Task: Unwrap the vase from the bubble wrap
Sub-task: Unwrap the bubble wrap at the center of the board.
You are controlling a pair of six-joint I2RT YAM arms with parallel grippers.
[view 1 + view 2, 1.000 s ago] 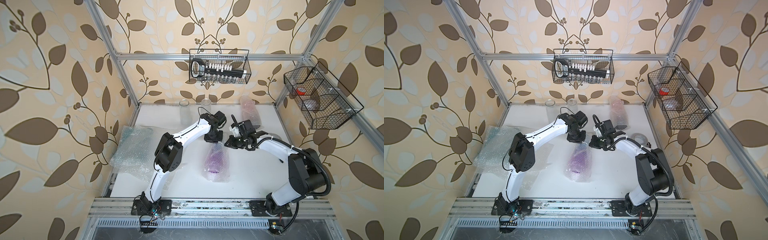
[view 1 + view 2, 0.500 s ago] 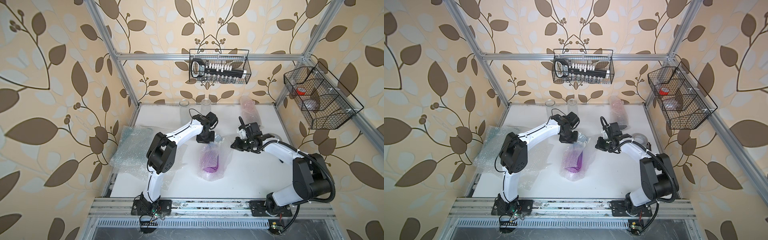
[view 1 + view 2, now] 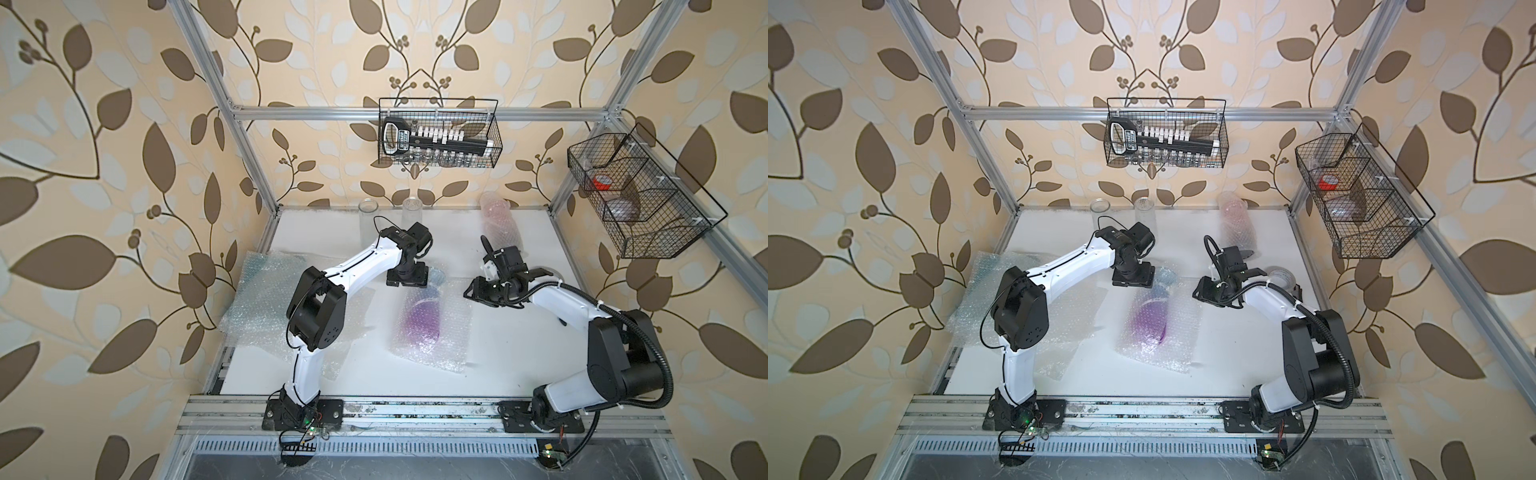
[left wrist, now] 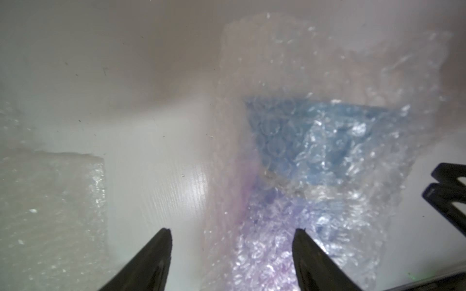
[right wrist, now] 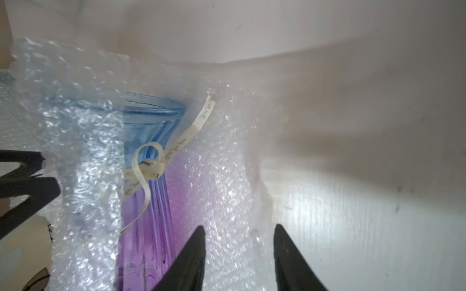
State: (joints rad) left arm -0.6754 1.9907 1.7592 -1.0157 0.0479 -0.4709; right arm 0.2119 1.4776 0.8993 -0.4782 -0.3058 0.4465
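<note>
vase (image 3: 419,316) on its side mid table (image 3: 519,365), lying on opened bubble wrap (image 3: 446,347), one flap over part of vase; left gripper (image 3: 408,277) just left of vase's far end; right gripper (image 3: 473,291) beside wrap's far right corner; loose sheets (image 3: 266,299) piled at table's left edge, partly under left arm (image 3: 357,266); jar (image 3: 368,212) at back edge, second jar (image 3: 412,210) right of it; wrapped bundle (image 3: 498,224) back right; tape roll (image 3: 1280,275) right of right gripper; wire basket (image 3: 438,133) on back wall, second basket (image 3: 640,199) on right wall
</note>
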